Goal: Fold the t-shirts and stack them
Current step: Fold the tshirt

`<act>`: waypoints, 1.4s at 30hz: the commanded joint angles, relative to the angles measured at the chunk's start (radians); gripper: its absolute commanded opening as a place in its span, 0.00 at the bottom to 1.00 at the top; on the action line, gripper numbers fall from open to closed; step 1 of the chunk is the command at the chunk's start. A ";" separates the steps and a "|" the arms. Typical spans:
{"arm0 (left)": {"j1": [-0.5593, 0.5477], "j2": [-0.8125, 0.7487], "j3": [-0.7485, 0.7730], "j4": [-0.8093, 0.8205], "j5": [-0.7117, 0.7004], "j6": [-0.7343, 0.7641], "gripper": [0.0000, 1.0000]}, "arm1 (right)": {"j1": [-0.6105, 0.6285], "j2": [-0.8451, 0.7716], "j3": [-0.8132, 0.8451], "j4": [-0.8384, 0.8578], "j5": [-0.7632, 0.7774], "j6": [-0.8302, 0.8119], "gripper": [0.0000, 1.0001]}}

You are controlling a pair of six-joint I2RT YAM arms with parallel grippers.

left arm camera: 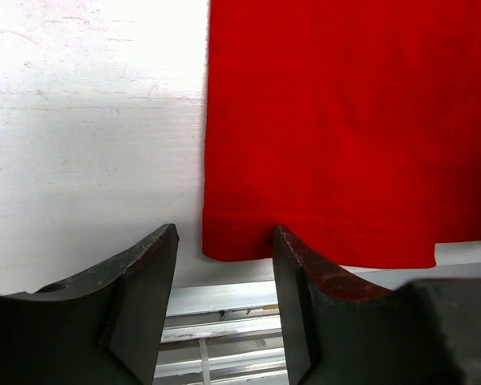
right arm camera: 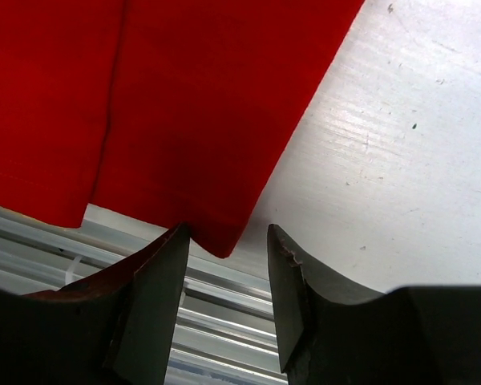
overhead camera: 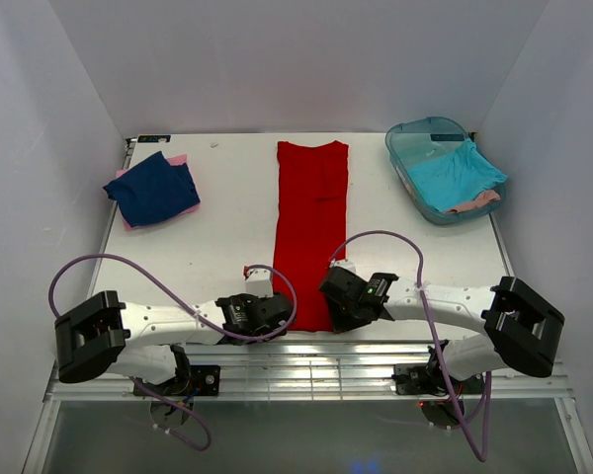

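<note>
View from above: I see a bright red cloth t-shirt (overhead camera: 311, 227) lying flat as a long narrow strip down the middle of the white table (overhead camera: 227, 247), collar at the far end and hem at the near edge, between the two arms.

Left wrist view: the left gripper (left arm camera: 224, 233) sits at the near left corner of the red hem. Its dark fingers (left arm camera: 144, 281) stand apart and released. The hem corner lies just beyond the gap, and the inner fingertip overlaps the hem's edge. Nothing is clamped. Table edge and the aluminium rail (left arm camera: 224, 329) show through the gap.

Right wrist view: the right gripper (right arm camera: 227, 233) sits at the near right corner of the same shirt. Its fingers (right arm camera: 305, 289) are likewise parted, with the pointed red corner reaching just into the opening. I see no pinch on the cloth.

Far left of the table: a folded navy blue t-shirt (overhead camera: 156, 188) rests on a folded pink t-shirt (overhead camera: 178, 159), whose edges peek out beneath it.

Far right corner: a translucent teal plastic tub (overhead camera: 425, 130) holds a crumpled turquoise t-shirt (overhead camera: 455, 173), and a bit of pink cloth (overhead camera: 474, 204) shows at its near end.

Purple cables (overhead camera: 128, 267) loop over both arms.
</note>
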 commanded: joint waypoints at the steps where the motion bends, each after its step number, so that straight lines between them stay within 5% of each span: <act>1: -0.001 0.009 -0.007 0.004 0.015 -0.025 0.61 | 0.012 0.009 -0.023 0.033 -0.019 0.027 0.50; 7: -0.001 0.023 -0.010 0.015 0.027 -0.022 0.51 | 0.019 0.016 -0.031 0.043 -0.025 0.037 0.45; 17: -0.001 0.017 -0.017 0.038 0.053 -0.005 0.16 | 0.022 0.002 -0.065 0.089 -0.060 0.036 0.08; 21: -0.003 0.004 0.002 0.062 0.064 0.033 0.04 | 0.042 -0.025 -0.049 0.053 -0.031 0.031 0.08; 30: 0.016 0.035 0.163 0.071 -0.063 0.150 0.02 | 0.039 0.010 0.099 -0.015 0.127 -0.030 0.08; 42: 0.256 0.098 0.166 0.349 0.001 0.388 0.01 | -0.098 0.194 0.358 -0.030 0.329 -0.214 0.08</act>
